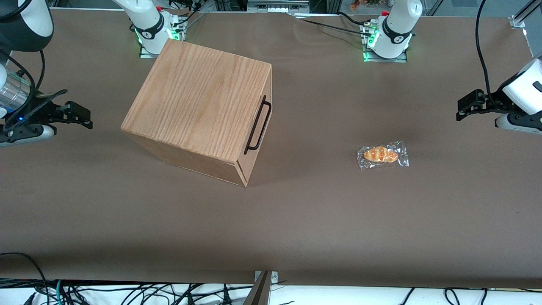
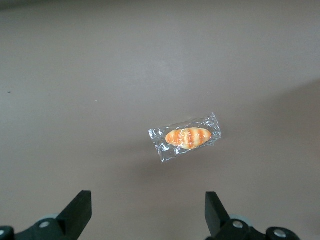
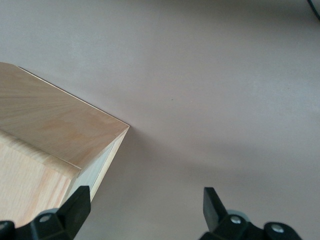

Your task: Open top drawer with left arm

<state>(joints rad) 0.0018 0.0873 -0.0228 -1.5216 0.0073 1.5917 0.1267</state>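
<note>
The oak-grain cabinet (image 1: 199, 106) stands on the brown table, turned at an angle. Its front faces the working arm's end of the table, and I see that front only edge-on. The top drawer sits flush in the cabinet, marked by its thin black bar handle (image 1: 259, 126). The left arm's black gripper (image 1: 461, 109) hovers at the working arm's end of the table, well apart from the handle. In the left wrist view the gripper (image 2: 148, 197) is open, with nothing between its fingers (image 2: 80, 207) and bare table below.
A bread roll in clear wrap (image 1: 382, 155) lies on the table between the cabinet's front and the gripper, and the left wrist camera looks down on the roll (image 2: 187, 137). The arm bases (image 1: 391, 36) stand at the table edge farthest from the front camera.
</note>
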